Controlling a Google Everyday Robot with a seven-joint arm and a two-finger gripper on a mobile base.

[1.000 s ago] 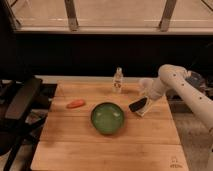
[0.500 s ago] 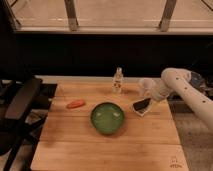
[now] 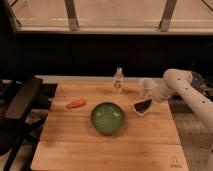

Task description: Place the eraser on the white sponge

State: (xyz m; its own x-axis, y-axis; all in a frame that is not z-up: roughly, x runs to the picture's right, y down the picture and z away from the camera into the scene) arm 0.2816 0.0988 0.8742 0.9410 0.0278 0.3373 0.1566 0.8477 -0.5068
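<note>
Barely shifted since before, the gripper (image 3: 148,101) hovers over the eraser (image 3: 143,105), the white sponge still visible beneath; finger state unclear.

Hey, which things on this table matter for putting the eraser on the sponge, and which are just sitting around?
Job:
eraser
white sponge, under the eraser
hand, at the eraser, right of the bowl

Lying about:
green bowl
carrot
small bottle
plastic cup

Pincer (image 3: 149,99) at right side of wooden worktop (image 3: 107,145), just above eraser (image 3: 143,105), which lies on white sponge (image 3: 140,111). Translucent cup (image 3: 145,87) right behind it. Green bowl (image 3: 107,118) mid-worktop, left of eraser. Orange carrot-like piece (image 3: 75,104) further left. Small clear bottle (image 3: 118,80) upright at back edge.
</note>
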